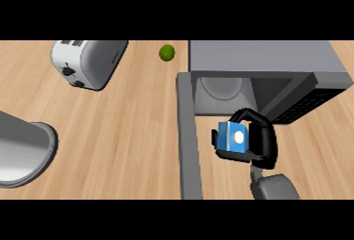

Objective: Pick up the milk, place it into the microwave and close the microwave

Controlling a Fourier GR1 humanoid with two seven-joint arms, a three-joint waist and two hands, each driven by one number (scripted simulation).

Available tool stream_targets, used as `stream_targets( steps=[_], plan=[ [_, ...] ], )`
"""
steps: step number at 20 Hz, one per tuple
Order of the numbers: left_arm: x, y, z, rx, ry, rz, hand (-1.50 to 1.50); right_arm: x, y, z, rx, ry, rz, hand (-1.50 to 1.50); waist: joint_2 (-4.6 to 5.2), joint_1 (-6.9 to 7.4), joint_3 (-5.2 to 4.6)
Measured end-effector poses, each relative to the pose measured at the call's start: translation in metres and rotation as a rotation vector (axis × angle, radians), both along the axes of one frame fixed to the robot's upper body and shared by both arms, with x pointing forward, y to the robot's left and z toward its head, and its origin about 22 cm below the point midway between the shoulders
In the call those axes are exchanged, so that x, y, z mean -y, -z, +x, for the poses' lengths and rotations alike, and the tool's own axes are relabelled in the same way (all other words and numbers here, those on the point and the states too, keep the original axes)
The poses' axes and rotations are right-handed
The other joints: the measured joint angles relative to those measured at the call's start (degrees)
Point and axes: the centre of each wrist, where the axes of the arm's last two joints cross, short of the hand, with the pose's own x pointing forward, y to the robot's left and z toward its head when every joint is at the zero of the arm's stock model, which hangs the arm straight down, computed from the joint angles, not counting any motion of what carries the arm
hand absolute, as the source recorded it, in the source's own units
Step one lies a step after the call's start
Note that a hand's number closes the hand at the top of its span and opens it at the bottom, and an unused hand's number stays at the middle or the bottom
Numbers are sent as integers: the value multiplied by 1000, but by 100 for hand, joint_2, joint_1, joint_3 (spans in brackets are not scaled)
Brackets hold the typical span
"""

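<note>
blue milk carton (232, 136), white spot

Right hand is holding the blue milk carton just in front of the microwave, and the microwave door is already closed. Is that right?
Not quite: the microwave door is open, swung out toward the view's lower edge, with the cavity exposed. The right hand does hold the blue milk carton just in front of the microwave, as the head view shows.

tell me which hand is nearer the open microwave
Right. The right hand, fingers curled round the milk, is just in front of the microwave opening. The left hand is not in view, so it cannot be placed.
</note>
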Motion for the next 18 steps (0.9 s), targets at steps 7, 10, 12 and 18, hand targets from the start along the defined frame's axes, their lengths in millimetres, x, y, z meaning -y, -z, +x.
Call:
stream_targets(
  steps=[7, 10, 12, 18],
  plan=[
    [-5, 9, 3, -6, 6, 2, -150, -15, 15, 43, -78, 67, -85, 150, 18, 37, 2],
    [-12, 7, 0, -16, 9, 2, -150, -18, 20, 62, -106, 88, -82, 150, 24, 59, 4],
    [-15, 4, 3, -12, 4, 6, -150, -13, 27, 71, -119, 102, -74, 150, 32, 66, 5],
    [-14, 4, 9, -6, 15, 4, -150, -1, 36, 99, -155, 156, -141, 150, 69, 148, 9]
  ],
)
